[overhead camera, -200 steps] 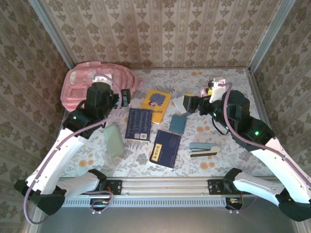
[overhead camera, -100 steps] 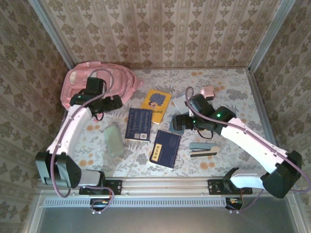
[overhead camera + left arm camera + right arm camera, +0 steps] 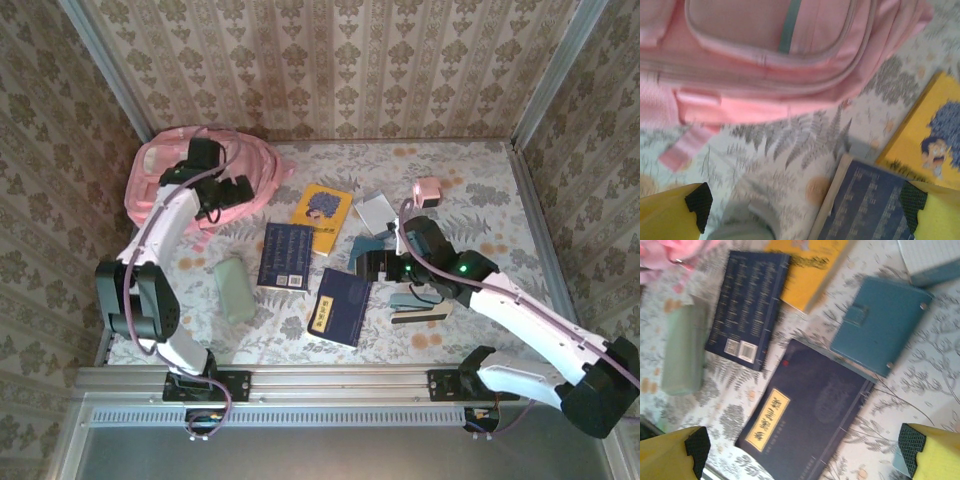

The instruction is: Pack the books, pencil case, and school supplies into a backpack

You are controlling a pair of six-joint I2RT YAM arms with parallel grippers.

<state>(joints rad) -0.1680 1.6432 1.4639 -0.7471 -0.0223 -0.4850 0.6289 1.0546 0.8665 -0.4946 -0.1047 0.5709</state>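
Floral-patterned table (image 3: 500, 190), damask wallpaper walls (image 3: 330, 60), metal rail (image 3: 340, 383) in front.

The left gripper (image 3: 806, 206) stands wide open. Its two yellow fingers (image 3: 662, 215) occupy the lower corners, each tipped with a black pad (image 3: 699, 202). Nothing lies between the pads.

The pink backpack (image 3: 765, 55) spans the top, front pocket seam facing the camera, with a grey-green stripe down the pocket. A short pink strap tab (image 3: 682, 147) trails from its lower left onto the flower-patterned table cover (image 3: 790, 145).

A yellow book (image 3: 925, 135) lies at the right edge, showing a blue-haired cartoon figure. A dark navy book (image 3: 865, 205) lies at bottom centre-right, its upper corner against the yellow book. A blurred grey rounded object (image 3: 745, 227) sits at the bottom edge, beside the navy book; its identity cannot be determined.
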